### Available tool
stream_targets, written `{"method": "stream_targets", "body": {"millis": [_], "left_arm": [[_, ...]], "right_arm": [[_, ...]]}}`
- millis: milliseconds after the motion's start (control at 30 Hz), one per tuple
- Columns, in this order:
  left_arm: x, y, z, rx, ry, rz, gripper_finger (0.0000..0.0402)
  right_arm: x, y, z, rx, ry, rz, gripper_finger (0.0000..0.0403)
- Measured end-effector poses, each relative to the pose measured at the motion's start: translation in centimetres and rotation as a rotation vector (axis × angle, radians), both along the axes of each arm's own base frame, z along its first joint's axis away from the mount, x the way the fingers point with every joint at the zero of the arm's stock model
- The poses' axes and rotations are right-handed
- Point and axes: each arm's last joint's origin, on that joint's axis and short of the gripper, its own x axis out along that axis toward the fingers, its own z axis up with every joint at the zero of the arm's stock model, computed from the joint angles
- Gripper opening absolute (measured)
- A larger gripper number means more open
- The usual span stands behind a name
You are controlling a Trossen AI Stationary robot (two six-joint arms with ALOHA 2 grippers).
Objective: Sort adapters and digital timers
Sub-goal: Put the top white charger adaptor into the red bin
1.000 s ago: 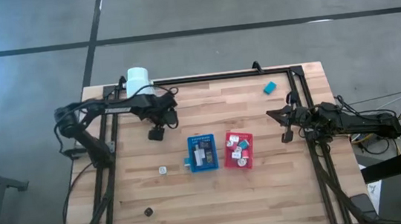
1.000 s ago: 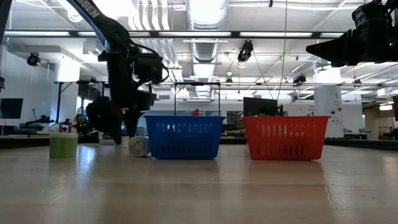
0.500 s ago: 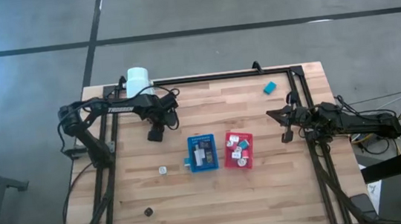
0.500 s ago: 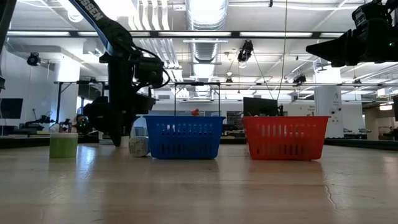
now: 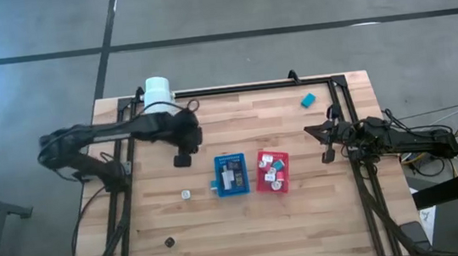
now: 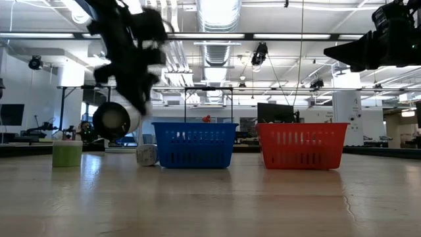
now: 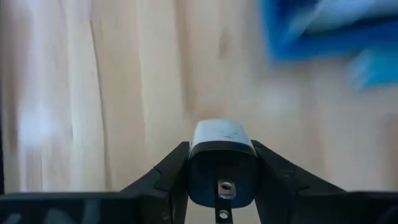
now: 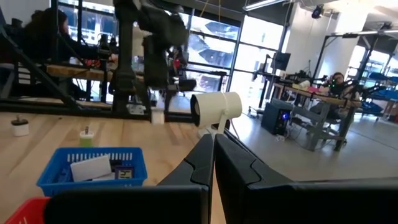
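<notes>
My left gripper (image 5: 183, 159) hangs above the table, left of the blue basket (image 5: 231, 175), shut on a small dark-grey block with a pale top (image 7: 222, 155). Whether the block is an adapter or a timer I cannot tell. The blue basket holds flat digital timers (image 5: 233, 177). The red basket (image 5: 272, 172) beside it holds white adapters (image 5: 273, 167). One white adapter (image 5: 186, 195) rests on the table near the blue basket. A teal timer (image 5: 308, 99) lies at the far right. My right gripper (image 5: 327, 155) waits shut at the table's right side. My left gripper pinches the block's two opposite sides (image 7: 194, 167) between its two fingers. The fingers come from above, slanting down. The block is lifted clear of the table, its pale end pointing away from the wrist.
A white cylinder (image 5: 157, 91) stands at the far left corner. A small piece (image 5: 170, 242) sits near the front left. A black frame rail (image 5: 250, 86) runs along the far and side edges. Bare wood lies in front of the baskets.
My left gripper has risen from the table top with the dark block, which is now lifted clear. It has also shifted a little toward the near edge and the blue basket, and the arm's elbow has swung out to the left.
</notes>
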Motion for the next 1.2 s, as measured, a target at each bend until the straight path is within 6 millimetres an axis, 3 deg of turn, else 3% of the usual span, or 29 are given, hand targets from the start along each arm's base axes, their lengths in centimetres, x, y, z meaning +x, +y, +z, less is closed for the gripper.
{"method": "stream_targets", "body": {"millis": [167,300,600,833,1200], "left_arm": [[-1.4,-2.8,3.7,-0.049,-0.421,-0.036,0.0134],[-3.7,-4.2,5.1,-0.069,-0.689,-0.017,0.0134],[-8.6,-5.5,4.7,-0.118,-1.113,-0.071,0.0134],[-10.3,-5.9,1.9,-0.183,-1.236,-0.070,0.0134],[-10.6,-5.9,0.1,-0.201,-1.219,-0.054,0.0134]], "right_arm": [[0.0,0.0,0.0,0.029,-0.008,0.003,0.0008],[0.0,0.0,0.0,0.032,-0.009,0.003,0.0008],[0.0,0.0,0.0,0.032,-0.009,0.003,0.0008],[0.0,0.0,-0.1,0.046,-0.011,0.005,0.0008],[0.0,0.0,-0.1,0.055,-0.013,0.006,0.0008]]}}
